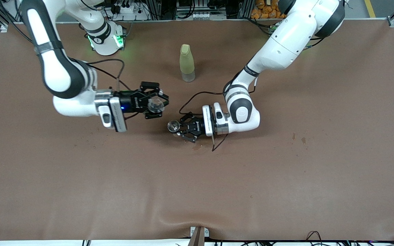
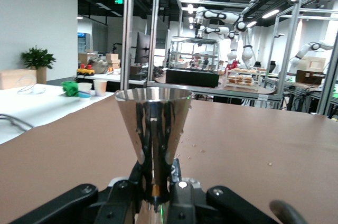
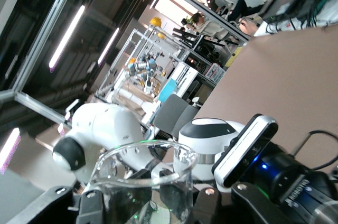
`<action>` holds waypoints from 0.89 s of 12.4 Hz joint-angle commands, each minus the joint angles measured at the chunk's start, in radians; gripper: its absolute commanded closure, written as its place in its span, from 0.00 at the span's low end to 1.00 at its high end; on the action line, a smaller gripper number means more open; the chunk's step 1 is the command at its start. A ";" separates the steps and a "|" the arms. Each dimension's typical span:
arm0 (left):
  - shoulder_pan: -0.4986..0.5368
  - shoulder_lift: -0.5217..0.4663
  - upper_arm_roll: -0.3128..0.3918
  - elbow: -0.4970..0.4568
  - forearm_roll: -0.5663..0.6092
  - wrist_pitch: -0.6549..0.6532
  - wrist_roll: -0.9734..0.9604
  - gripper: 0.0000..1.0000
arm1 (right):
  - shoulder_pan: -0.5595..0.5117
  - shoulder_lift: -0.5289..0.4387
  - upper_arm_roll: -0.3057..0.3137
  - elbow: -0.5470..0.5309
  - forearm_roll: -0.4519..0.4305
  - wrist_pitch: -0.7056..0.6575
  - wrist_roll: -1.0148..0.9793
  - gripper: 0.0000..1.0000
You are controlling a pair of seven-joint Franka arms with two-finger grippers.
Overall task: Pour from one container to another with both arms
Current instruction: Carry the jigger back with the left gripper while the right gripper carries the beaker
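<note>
While clamped, each cup sits between fingers — glass cup (image 1: 155, 104), metal cup (image 1: 173, 126).

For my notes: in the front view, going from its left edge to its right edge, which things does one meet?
Right gripper holding the glass cup → metal cup → bottle → left gripper.

Brown table (image 1: 286, 191) — yellow-green bottle (image 1: 187, 63) standing on it.
</note>
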 commanded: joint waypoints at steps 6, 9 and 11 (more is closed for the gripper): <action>0.324 -0.065 -0.009 -0.151 0.233 -0.213 -0.009 1.00 | -0.178 -0.009 -0.142 0.021 -0.274 -0.319 -0.365 1.00; 0.528 -0.064 -0.011 -0.176 0.486 -0.391 -0.052 1.00 | -0.273 0.002 -0.144 0.021 -0.369 -0.384 -0.532 1.00; 0.622 -0.066 -0.011 -0.170 0.591 -0.453 -0.081 1.00 | -0.342 0.032 -0.144 0.023 -0.433 -0.405 -0.676 1.00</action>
